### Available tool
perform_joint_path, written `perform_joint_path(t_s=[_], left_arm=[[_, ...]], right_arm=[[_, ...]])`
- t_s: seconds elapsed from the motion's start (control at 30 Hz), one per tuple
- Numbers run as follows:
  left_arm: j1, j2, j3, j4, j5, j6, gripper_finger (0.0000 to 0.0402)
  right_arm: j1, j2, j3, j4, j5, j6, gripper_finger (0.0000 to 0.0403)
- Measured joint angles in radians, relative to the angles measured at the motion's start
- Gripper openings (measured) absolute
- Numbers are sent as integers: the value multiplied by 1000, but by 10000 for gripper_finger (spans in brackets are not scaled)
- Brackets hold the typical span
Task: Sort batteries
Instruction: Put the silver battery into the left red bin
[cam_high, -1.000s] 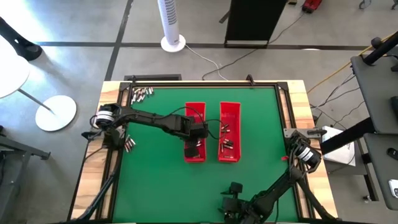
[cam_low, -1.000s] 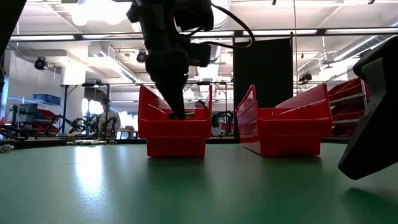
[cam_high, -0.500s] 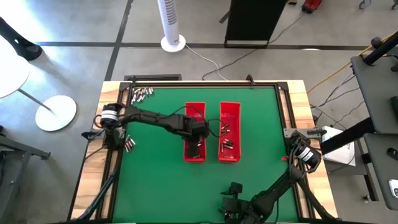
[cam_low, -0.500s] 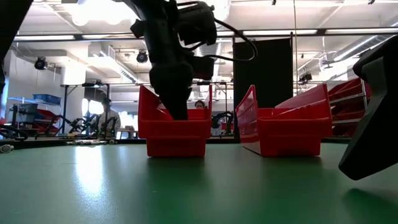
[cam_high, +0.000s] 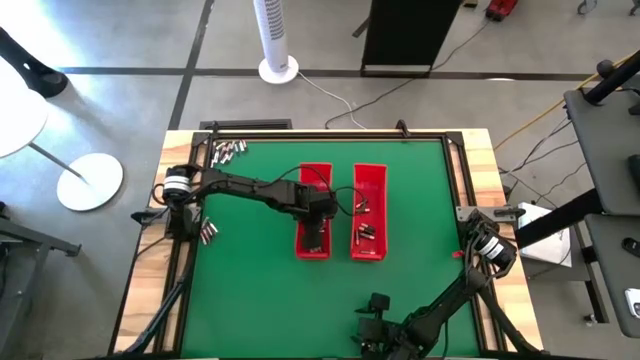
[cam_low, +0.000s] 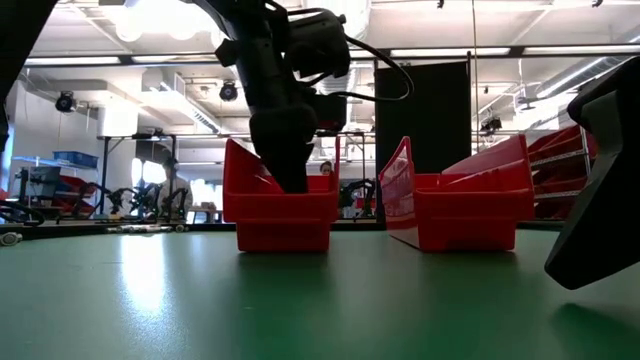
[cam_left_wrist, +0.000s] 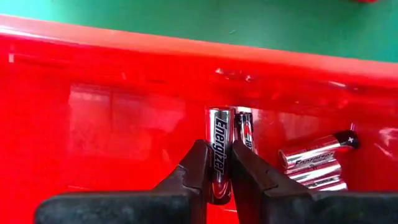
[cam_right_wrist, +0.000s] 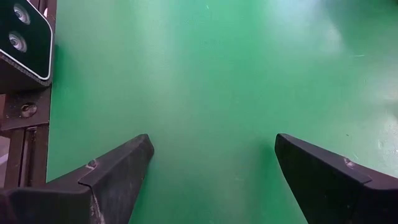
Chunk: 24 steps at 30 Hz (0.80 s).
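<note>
Two red trays stand side by side mid-table: the left tray (cam_high: 313, 235) and the right tray (cam_high: 368, 212), each with a few batteries inside. Loose batteries lie at the far left corner (cam_high: 228, 150) and by the left edge (cam_high: 207, 233). My left gripper (cam_high: 318, 212) reaches down into the left tray (cam_low: 282, 215) and is shut on a silver battery (cam_left_wrist: 219, 149). Beside that battery another one (cam_left_wrist: 245, 127) and a small heap (cam_left_wrist: 314, 167) lie on the tray floor. My right gripper (cam_right_wrist: 211, 168) waits open over bare mat at the near edge. My left gripper pinches the silver battery at its lower half (cam_left_wrist: 218, 177) between the two fingers (cam_left_wrist: 194, 167). The fingers come from above, pointing down into the left tray, and lie along the battery. Its free end (cam_left_wrist: 220, 115) sticks out past the fingertips. Whether it touches the tray floor I cannot tell.
The green mat (cam_high: 250, 290) is bare in front of the trays and to their right. A black frame (cam_high: 455, 150) edges the mat. The right arm's base (cam_high: 467, 236) sits at the right edge. A person (cam_low: 175, 190) shows in the room behind.
The left gripper has come down deeper into the left tray, shifting slightly toward the table's far edge, and its wrist has turned a little. The trays and loose batteries have kept still.
</note>
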Motion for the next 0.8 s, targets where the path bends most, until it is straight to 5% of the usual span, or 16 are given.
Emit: perform_joint_path(t_s=[0.3,0.8], left_arm=[[-4,0,44,-47,46,-86,26],[-1,56,52,-51,1,80,27]], right_arm=[[0,0,0,0,0,-4,345],[0,0,0,-1,1,-11,345]])
